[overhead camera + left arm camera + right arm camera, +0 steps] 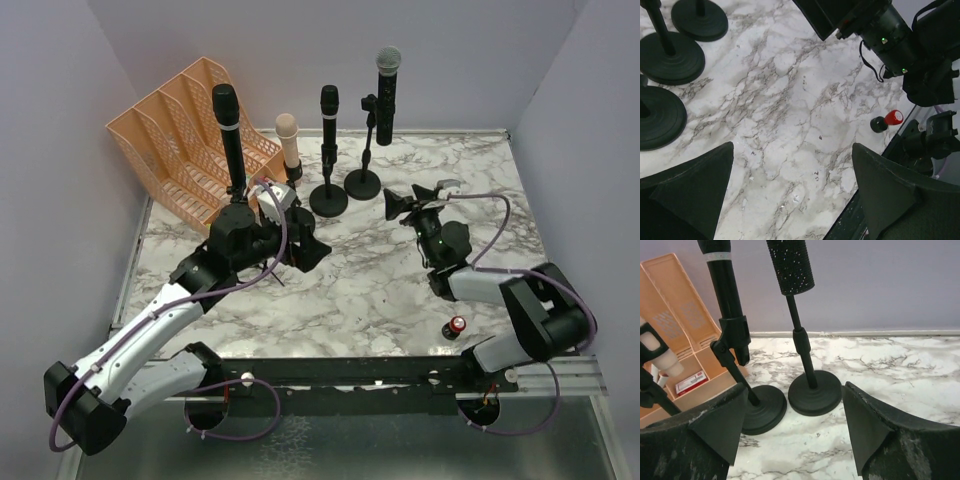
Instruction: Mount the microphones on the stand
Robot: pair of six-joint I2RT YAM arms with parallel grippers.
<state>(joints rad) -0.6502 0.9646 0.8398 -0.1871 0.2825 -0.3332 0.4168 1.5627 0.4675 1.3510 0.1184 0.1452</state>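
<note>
From above, the counter [330, 290] is glossy white marble veined in grey, boxed in by plain lilac walls. All four microphones stand upright in a slanting row from near its far edge toward the middle of its left side. A tall all-black one [228, 125] is at the left end, then the peach-pink one [288, 140], a second black one [329, 110], and the one with the silver mesh head [387, 60]. Two stands [328, 200] show round black feet; the others' feet hide behind my left arm. A slotted peach file rack [180, 130] fills the far left corner. A small red-topped battery [456, 327] lies by the near edge, toward the right.

At my left wrist, my left fingers [690, 195] are matte black wedges spread wide, with bare marble between them. Three flat black stand feet sit beyond the left-hand wedge.

At my right wrist, my right fingers [890, 435], scuffed and dusty, gape wide around nothing. Just ahead, two disc feet sit side by side. One slim rod rises straight to a dimpled black barrel; the other leans, clipped to a banded black barrel.
</note>
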